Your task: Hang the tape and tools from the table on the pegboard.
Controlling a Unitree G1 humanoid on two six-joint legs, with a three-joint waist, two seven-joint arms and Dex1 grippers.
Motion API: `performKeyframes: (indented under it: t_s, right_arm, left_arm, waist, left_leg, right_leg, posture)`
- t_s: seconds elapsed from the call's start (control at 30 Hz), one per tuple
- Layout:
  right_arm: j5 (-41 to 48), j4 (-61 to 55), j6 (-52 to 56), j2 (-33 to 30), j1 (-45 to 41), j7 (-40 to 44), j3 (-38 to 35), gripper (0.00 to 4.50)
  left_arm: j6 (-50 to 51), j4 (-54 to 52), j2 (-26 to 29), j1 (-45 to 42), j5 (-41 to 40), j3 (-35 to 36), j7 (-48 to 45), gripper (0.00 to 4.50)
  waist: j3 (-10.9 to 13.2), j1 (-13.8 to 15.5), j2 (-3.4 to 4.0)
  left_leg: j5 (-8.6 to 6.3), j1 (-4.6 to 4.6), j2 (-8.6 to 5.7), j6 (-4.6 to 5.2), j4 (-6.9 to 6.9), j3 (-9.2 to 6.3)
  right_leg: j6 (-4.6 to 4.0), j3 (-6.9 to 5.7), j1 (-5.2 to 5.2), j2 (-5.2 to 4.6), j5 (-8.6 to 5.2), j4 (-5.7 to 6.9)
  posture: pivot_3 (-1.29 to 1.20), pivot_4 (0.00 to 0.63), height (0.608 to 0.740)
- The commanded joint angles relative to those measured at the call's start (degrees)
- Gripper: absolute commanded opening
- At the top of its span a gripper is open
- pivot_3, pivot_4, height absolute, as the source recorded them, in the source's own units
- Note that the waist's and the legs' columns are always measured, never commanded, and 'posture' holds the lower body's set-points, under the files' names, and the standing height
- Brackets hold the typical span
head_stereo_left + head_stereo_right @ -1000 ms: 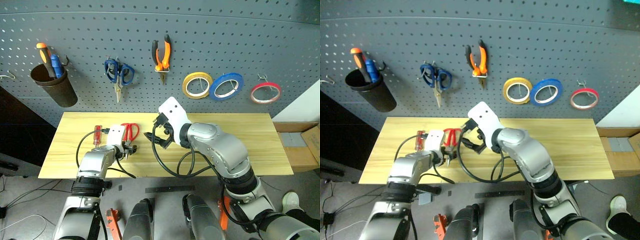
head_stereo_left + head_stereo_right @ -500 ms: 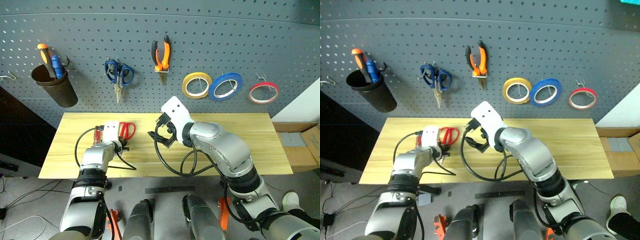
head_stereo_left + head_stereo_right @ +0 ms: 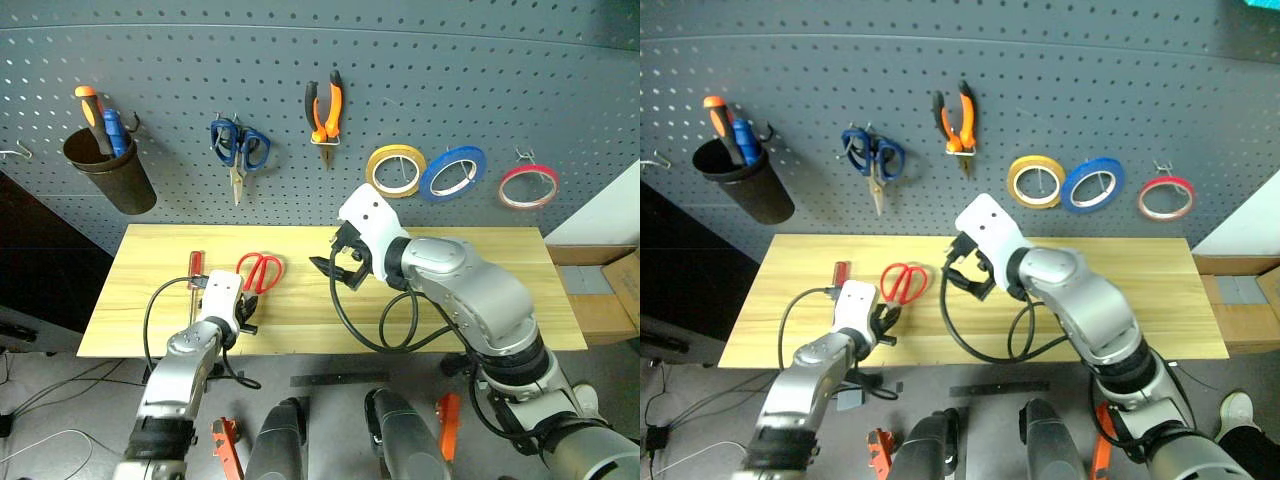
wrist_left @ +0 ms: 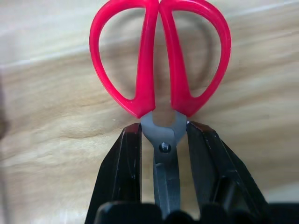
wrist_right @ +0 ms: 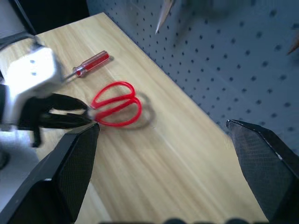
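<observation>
Brown cup on the pegboard holds two tools; left hand pinches the red-handled scissors left of the surface's centre, right hand spread wide, empty.

Silver arms, white wrist housings, looping black cables, black jaws

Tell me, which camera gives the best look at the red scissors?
The left wrist view: the red scissors lie close up, blades between the left end effector fingers. The eye views show them small on the table; the right wrist view shows them farther off, near the screwdriver.
</observation>
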Motion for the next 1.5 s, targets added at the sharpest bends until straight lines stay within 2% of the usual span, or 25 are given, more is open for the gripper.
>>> performKeyframes:
  t_s: [0.03, 0.17, 0.3, 0.67, 1.23, 1.37, 1.5]
  right_arm:
    - [0.8, -5.5, -9.8, -2.8, 2.3, 2.8, -2.7, 4.5]
    - [6.4, -7.4, -13.8, -4.1, 5.2, 7.8, -7.8, 4.5]
    - [8.6, -7.1, -16.8, -4.9, 5.7, 9.5, -9.2, 4.5]
    - [8.8, -3.8, -21.4, -5.4, 4.9, 9.7, -8.7, 4.5]
    - [8.3, -3.1, -21.3, -5.3, 4.1, 7.9, -7.7, 4.5]
    - [8.4, -3.4, -20.9, -5.3, 4.1, 7.5, -7.5, 4.5]
    - [8.9, -3.8, -19.0, -4.9, 5.0, 6.2, -6.9, 4.5]
  left_arm:
    - [-9.8, -8.5, 1.9, 4.5, 2.1, 2.0, -0.5, 1.07]
    - [-21.4, -13.1, 4.9, 8.8, 7.4, 3.8, 0.8, 1.07]
    - [-27.3, -15.0, 6.1, 7.3, 10.1, 6.9, 3.2, 1.07]
    - [-29.3, -10.8, 8.1, -7.2, 9.3, 8.7, 1.4, 1.07]
    - [-29.2, 2.0, 7.5, -14.4, 9.5, 5.0, -1.5, 1.07]
    - [-28.6, 3.5, 6.7, -15.4, 7.9, 4.7, -2.4, 2.43]
    - [-25.7, 2.4, 5.9, -12.3, 7.7, 5.1, -2.3, 3.82]
  waist:
    - [0.0, 0.2, 0.0]
    - [0.0, 0.2, 0.0]
    - [0.0, 0.2, 0.0]
    - [-0.1, 0.3, -0.04]
    - [-0.3, 0.2, -0.01]
    - [-0.2, 0.1, -0.01]
    - [-0.3, 0.1, -0.01]
  left_leg:
    - [0.0, 0.0, 0.0, 0.0, 0.0, 0.0]
    - [-0.01, 0.0, 0.01, 0.02, -0.05, 0.04]
    - [0.0, 0.02, 0.01, 0.04, -0.02, 0.1]
    - [0.0, 0.01, -0.04, 0.07, 0.05, 0.43]
    - [-0.03, 0.01, -0.05, 0.11, 0.13, 0.46]
    - [-0.03, 0.01, -0.04, 0.12, 0.12, 0.47]
    - [-0.04, 0.01, -0.04, 0.12, 0.12, 0.48]
  right_leg:
    - [0.0, -0.01, 0.0, 0.0, 0.0, -0.02]
    - [0.01, 0.0, 0.04, 0.02, -0.01, -0.06]
    - [0.01, 0.01, 0.06, 0.13, -0.01, -0.06]
    - [0.1, -0.03, 0.09, 0.25, 0.05, -0.02]
    - [0.13, 0.01, 0.09, 0.24, 0.06, 0.0]
    - [0.13, 0.01, 0.08, 0.24, 0.06, -0.01]
    - [0.13, 0.03, 0.08, 0.23, 0.07, 0.0]
  posture:
    - [-0.12, 0.246, 0.74]
    - [-0.11, 0.24, 0.74]
    - [-0.1, 0.231, 0.74]
    - [-0.09, 0.205, 0.74]
    - [-0.11, 0.222, 0.74]
    - [-0.12, 0.227, 0.74]
    - [-0.12, 0.234, 0.74]
